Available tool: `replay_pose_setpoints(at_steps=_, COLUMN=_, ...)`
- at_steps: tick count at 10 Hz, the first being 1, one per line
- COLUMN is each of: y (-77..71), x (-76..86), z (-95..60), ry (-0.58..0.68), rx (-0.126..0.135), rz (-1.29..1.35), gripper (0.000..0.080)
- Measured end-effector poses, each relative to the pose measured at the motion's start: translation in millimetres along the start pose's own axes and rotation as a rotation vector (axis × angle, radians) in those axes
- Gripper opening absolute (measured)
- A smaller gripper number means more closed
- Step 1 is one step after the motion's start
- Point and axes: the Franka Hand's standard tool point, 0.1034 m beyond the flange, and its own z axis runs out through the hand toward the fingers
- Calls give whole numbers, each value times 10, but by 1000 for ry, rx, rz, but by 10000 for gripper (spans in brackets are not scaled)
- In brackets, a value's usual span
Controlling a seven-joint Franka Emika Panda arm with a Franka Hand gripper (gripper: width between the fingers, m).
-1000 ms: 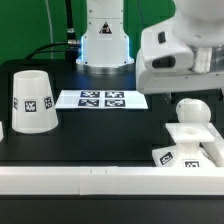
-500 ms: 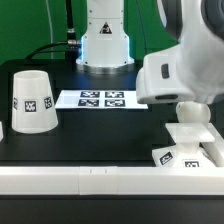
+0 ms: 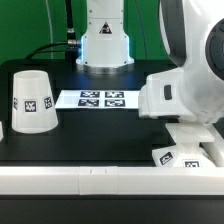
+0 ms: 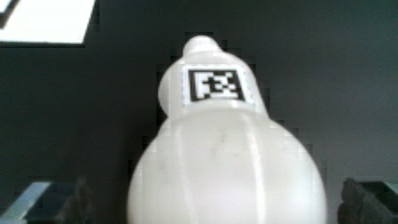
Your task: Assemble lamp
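The white bulb [image 4: 222, 150] fills the wrist view, its tagged neck [image 4: 217, 84] pointing away from the camera. My gripper [image 4: 214, 205] is open, one dark finger [image 4: 54, 200] on each side of the bulb's round body with a small gap on both sides. In the exterior view the wrist housing [image 3: 185, 95] has come down at the right and hides the bulb. The flat square base [image 3: 192, 150] lies in front of it, its tag facing front. The cone shade [image 3: 33, 100] stands at the left, narrow end up.
The marker board [image 3: 103, 99] lies at the back centre in front of the arm's pedestal [image 3: 105, 45]. A white rail [image 3: 80, 180] runs along the front edge. A small white part [image 3: 3, 128] shows at the far left edge.
The arm has come down over the bulb at the exterior view's right. The bulb, visible a second ago, is now hidden behind the wrist housing. Shade and base have not moved.
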Motion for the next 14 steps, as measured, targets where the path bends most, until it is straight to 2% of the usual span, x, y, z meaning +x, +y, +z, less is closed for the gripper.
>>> replay_pose_setpoints(at_steps=4, y=-30, x=35, z=33, ry=16, rx=-2, rz=-6, gripper=699)
replay_pose_setpoints(at_steps=5, y=-41, x=45, z=37, ry=24, rx=-2, rz=-7, gripper=602)
replay_pose_setpoints(at_steps=6, y=-41, x=43, z=41, ry=24, rx=-1, rz=-7, gripper=570)
replay_pose_setpoints(at_steps=10, y=-26, x=39, z=14, ry=27, rx=1, rz=-11, gripper=571)
replay_pose_setpoints(at_steps=11, y=2, x=-10, z=-88, ry=35, rx=6, rz=-37, gripper=571)
replay_pose_setpoints(at_steps=14, y=106, x=-362, z=-675, ry=61, rx=31, rz=-80, gripper=571)
